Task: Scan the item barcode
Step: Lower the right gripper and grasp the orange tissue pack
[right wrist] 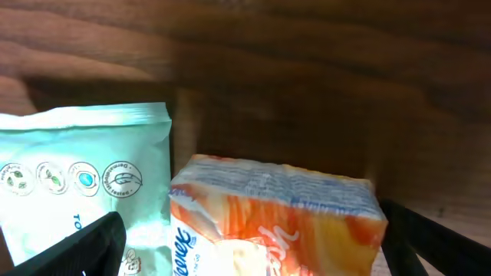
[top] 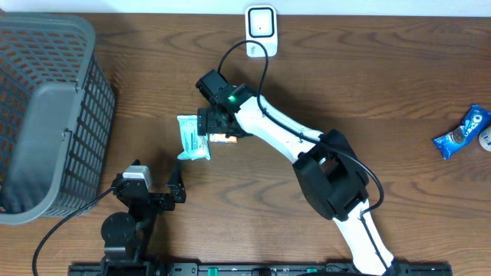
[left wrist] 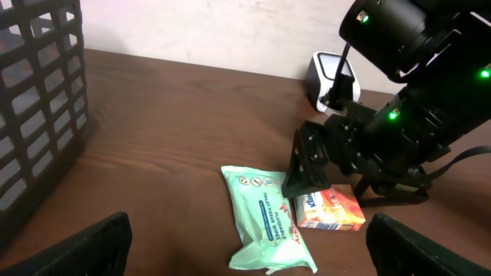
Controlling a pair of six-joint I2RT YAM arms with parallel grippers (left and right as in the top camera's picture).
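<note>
The desk (top: 368,84) is dark brown wood with a visible grain. On it are six loose things, one of each kind. A small orange box (right wrist: 276,222) with squared edges, a white panel and blue lettering lies flat near the middle of the desk. Touching or just beside its left side is a soft mint-green wipes pack (top: 193,138), a crinkled pouch with crimped ends. A white scanner (top: 261,27) with rounded corners stands at the far edge. A grey plastic basket (top: 84,115) with lattice walls fills the left side. A glossy blue snack packet (top: 462,134) lies well apart at the right, with a white round thing beside it. The right pincer (top: 217,126) hangs directly over the box with its two black fingers spread fully, one on each side of it, and it grips nothing; whether a finger touches the box I cannot tell. In the right wrist view the box's long side runs across from one finger towards the other, while from overhead most of it is hidden under the pincer. The wipes pack's long axis runs from the far edge towards the near edge, slightly tilted. The left pincer (top: 153,188) sits near the front of the desk, spread wide and empty, pointing towards the pack and box.
</note>
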